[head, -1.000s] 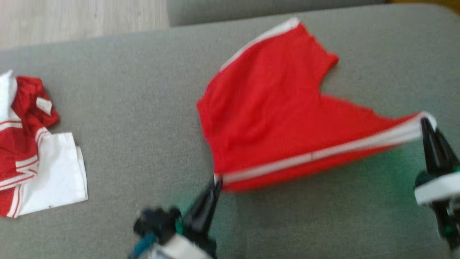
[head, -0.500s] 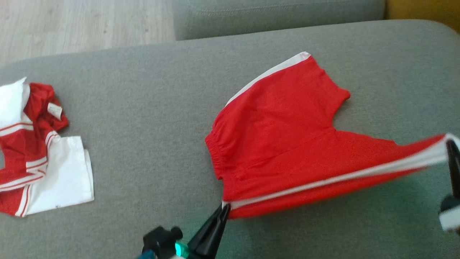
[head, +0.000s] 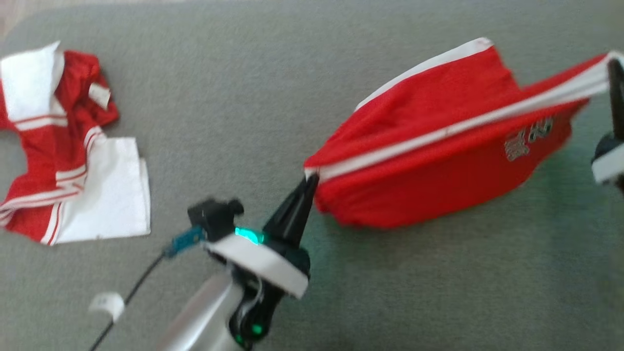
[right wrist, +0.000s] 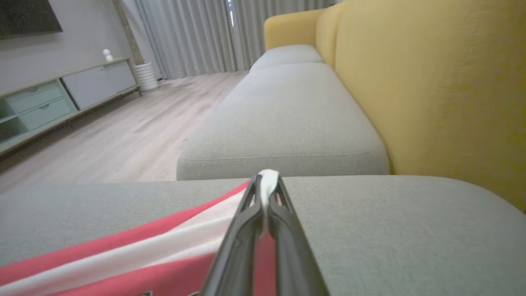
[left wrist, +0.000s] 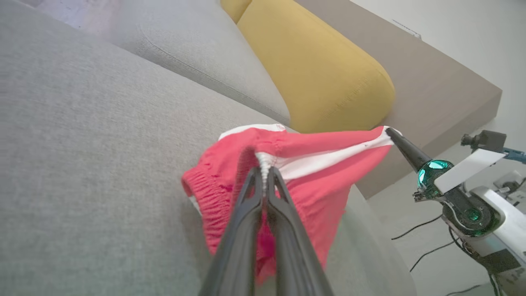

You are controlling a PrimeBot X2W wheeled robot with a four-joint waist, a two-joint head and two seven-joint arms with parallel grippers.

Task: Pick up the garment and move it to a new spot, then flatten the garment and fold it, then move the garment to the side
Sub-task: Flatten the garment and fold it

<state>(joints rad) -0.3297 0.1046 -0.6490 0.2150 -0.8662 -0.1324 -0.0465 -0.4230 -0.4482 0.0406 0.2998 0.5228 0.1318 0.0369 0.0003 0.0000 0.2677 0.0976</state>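
The garment (head: 429, 161) is a pair of red shorts with a white side stripe, held up above the grey couch cushion (head: 243, 97) and stretched between both grippers. My left gripper (head: 310, 178) is shut on the waistband corner at the stripe's left end. My right gripper (head: 615, 73) is shut on the stripe's other end at the right edge of the head view. In the left wrist view the left gripper (left wrist: 263, 172) pinches the white stripe of the garment (left wrist: 312, 181). In the right wrist view the right gripper (right wrist: 266, 181) clamps a white fold of the garment (right wrist: 164, 255).
A second red and white garment (head: 63, 146) lies crumpled on the cushion at the left. A yellow backrest cushion (left wrist: 324, 70) stands behind the seat. A further grey seat cushion (right wrist: 287, 119), a wooden floor (right wrist: 123, 127) and a low cabinet (right wrist: 61, 94) lie beyond.
Both grippers have lifted the shorts off the cushion, folding the near half up so the printed side hangs down. The head camera has also shifted, so the whole scene sits differently.
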